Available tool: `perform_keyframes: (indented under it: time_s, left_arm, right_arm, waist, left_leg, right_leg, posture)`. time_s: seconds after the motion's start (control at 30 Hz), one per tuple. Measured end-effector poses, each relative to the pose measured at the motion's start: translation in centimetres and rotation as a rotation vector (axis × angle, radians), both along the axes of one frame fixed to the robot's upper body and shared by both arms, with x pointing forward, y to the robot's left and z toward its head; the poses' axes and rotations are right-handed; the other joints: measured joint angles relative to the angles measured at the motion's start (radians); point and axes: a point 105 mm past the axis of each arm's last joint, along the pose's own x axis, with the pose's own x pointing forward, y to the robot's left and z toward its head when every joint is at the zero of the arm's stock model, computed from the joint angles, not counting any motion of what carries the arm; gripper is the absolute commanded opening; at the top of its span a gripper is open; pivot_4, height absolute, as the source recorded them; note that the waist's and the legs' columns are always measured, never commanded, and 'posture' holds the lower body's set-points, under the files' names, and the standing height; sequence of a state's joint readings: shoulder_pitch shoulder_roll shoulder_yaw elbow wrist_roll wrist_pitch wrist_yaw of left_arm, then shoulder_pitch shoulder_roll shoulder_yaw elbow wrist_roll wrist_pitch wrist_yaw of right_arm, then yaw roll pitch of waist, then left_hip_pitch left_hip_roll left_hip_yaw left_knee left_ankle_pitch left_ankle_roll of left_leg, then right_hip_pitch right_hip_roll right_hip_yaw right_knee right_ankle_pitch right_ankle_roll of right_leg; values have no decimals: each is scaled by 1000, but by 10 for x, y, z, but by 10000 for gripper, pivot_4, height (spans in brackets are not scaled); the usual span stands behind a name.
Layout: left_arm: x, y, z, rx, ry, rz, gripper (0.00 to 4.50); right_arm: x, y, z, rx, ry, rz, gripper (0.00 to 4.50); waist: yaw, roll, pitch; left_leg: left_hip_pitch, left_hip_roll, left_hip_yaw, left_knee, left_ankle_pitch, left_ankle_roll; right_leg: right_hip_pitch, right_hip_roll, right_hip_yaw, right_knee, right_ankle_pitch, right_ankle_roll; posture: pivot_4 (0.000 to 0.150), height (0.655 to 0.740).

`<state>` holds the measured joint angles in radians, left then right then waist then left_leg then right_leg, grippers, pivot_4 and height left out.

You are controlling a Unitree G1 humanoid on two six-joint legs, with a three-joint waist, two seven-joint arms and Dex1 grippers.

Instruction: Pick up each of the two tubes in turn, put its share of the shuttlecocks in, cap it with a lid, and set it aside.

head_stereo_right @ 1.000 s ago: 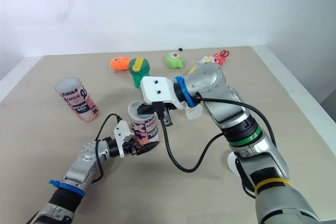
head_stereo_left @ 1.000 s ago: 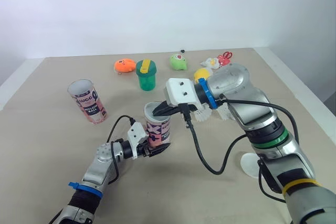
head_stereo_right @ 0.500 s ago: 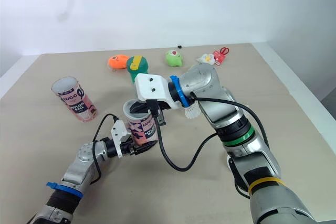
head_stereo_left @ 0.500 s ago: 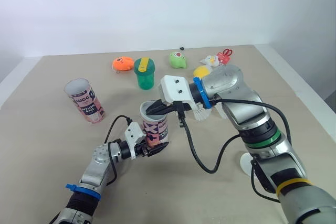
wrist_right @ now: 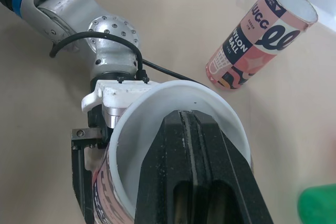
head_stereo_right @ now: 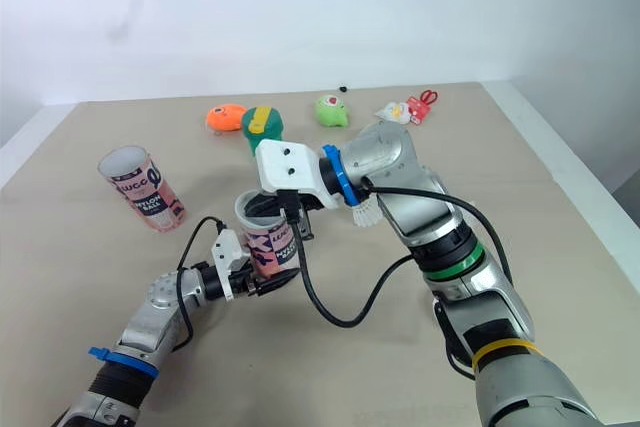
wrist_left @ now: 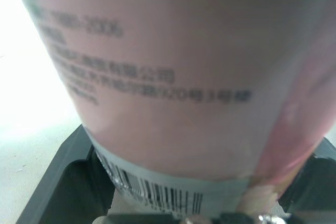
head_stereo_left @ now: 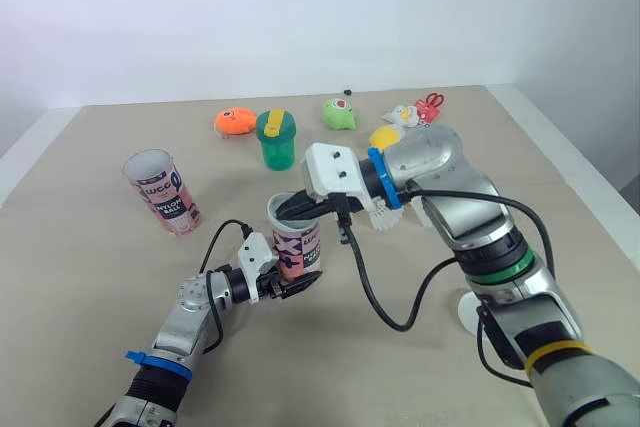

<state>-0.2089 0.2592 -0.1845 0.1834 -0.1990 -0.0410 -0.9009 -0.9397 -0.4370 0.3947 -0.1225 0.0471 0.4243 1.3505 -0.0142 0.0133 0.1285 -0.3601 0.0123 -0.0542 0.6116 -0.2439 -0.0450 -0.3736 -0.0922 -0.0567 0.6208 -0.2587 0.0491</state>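
Observation:
A pink printed tube (head_stereo_left: 295,242) stands upright on the table, and my left gripper (head_stereo_left: 287,284) is shut on its lower part. My right gripper (head_stereo_left: 293,209) reaches into the tube's open mouth with its two black fingers (wrist_right: 178,166) pressed together; nothing shows between them. A second pink tube (head_stereo_left: 160,192) stands open-topped on the table at the left. White shuttlecocks (head_stereo_left: 386,215) lie behind my right wrist. Part of a white lid (head_stereo_left: 470,312) peeks out from under my right forearm.
Along the far side of the table sit an orange toy (head_stereo_left: 236,122), a green cup with a yellow lid (head_stereo_left: 277,140), a green toy (head_stereo_left: 340,114), a yellow toy (head_stereo_left: 385,137) and a small white and red toy (head_stereo_left: 408,115). The table's right edge (head_stereo_left: 560,162) is close.
The camera has shifted since a second ago. My right fingers stay in the tube's mouth and my left gripper keeps its hold; nothing else has visibly moved.

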Motion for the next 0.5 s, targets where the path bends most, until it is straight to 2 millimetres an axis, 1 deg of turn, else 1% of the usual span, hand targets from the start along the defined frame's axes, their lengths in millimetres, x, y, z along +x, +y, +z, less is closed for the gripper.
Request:
perform_keyframes:
  time_s: [0.1, 0.23, 0.5]
  left_arm:
    - [0, -1, 0, 4, 0, -3, 34423]
    - [0, -2, -1, 10, -1, -2, 34423]
    - [1, -2, -2, 20, -3, 5, 34423]
  right_arm:
    - [0, -3, -2, -66, -106, 12, 501]
    - [-1, -5, -2, -104, -167, 21, 501]
    - [-2, -7, -3, -146, -217, 21, 501]
  waist:
    - [0, 0, -1]
    - [1, 0, -2]
    - [1, 0, -3]
  left_leg:
    - [0, -1, 0, 0, 0, 0]
    - [1, -1, -1, 0, 0, -1]
    - [2, -1, -2, 0, 0, -1]
  right_leg:
    - [1, -1, 0, 0, 0, 0]
    - [2, -1, 0, -1, 0, 0]
    - [3, -2, 1, -1, 0, 0]
  posture:
    - [1500, 7400]
    - [1500, 7400]
    - [1500, 7400]
